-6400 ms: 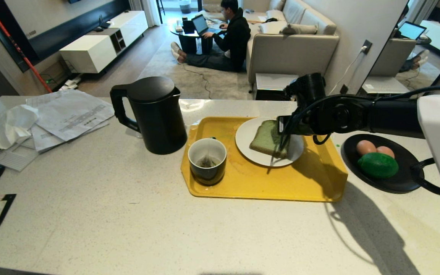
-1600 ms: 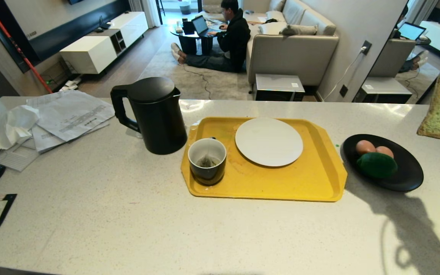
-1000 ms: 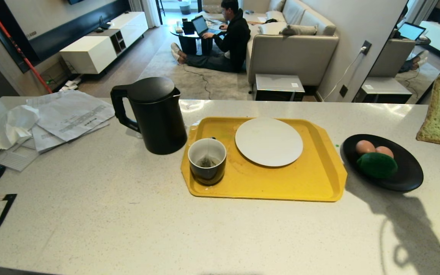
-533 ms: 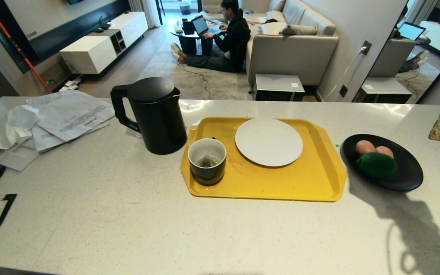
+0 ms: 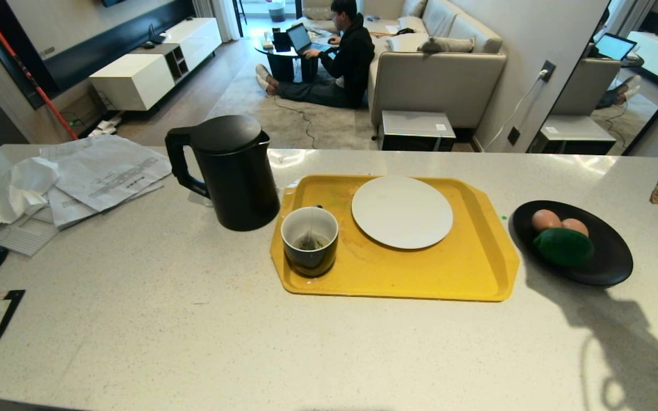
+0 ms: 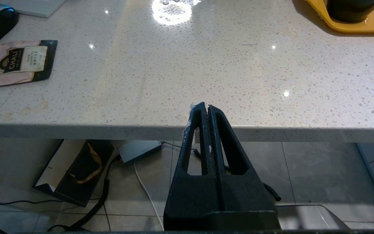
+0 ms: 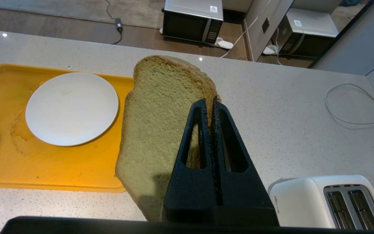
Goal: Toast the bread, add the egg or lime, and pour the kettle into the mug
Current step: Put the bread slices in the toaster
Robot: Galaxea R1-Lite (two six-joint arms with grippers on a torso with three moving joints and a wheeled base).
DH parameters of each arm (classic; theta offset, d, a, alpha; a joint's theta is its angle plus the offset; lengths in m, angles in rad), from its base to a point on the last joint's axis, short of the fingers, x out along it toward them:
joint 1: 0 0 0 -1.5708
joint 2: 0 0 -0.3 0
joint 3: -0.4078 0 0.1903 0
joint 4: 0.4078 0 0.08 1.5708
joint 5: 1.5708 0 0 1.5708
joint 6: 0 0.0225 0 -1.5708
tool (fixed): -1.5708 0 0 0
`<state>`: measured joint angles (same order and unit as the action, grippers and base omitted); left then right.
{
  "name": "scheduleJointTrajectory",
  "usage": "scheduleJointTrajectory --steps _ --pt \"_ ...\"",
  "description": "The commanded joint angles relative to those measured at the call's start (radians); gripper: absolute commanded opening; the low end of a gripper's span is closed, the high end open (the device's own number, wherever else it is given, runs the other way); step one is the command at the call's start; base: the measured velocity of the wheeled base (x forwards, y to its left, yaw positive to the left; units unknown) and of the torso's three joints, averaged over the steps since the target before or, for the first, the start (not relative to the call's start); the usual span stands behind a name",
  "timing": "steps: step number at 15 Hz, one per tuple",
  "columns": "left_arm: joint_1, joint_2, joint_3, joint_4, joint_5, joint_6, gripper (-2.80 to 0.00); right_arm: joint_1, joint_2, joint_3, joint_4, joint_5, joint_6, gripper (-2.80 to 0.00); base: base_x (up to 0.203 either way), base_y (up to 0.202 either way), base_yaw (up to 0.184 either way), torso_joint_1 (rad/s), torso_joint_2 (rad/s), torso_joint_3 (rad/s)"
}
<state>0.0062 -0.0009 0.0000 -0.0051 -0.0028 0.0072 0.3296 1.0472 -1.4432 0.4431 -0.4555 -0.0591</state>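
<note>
One slice of bread (image 7: 161,130), light, soft and easy to tear, pinched at its crust edge between the closed right gripper (image 7: 210,104) above the counter's right end near the toaster (image 7: 330,201); left gripper (image 6: 205,109) closed, empty, at the near edge.

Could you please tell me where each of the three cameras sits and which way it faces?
Head view: high on the robot, looking down the speckled counter at the yellow tray; no arm shows.
Left wrist view: behind the shut left gripper, facing the counter's edge.
Right wrist view: behind the right gripper pinching the pale green bread slice, above a white toaster.
Shared: head and right wrist views show the round white plate.
</note>
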Motion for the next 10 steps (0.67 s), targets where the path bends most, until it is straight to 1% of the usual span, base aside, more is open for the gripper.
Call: scheduleJointTrajectory --steps 1,9,10 --pt "0.0 -0.001 0.0 -0.001 0.0 0.0 -2.8 0.0 0.0 -0.008 0.005 -0.003 -0.001 -2.8 0.0 0.0 0.0 0.077 -0.14 -0.069" --pt "0.0 -0.001 0.0 -0.001 0.0 0.0 -2.8 -0.001 0.004 -0.041 0.01 -0.015 -0.002 -2.8 0.0 0.0 0.0 0.189 -0.34 -0.154" --pt "0.0 -0.001 0.0 -0.002 0.0 0.0 -2.8 -0.001 0.007 -0.051 0.026 -0.015 -0.003 -2.8 0.0 0.0 0.0 0.183 -0.33 -0.152"
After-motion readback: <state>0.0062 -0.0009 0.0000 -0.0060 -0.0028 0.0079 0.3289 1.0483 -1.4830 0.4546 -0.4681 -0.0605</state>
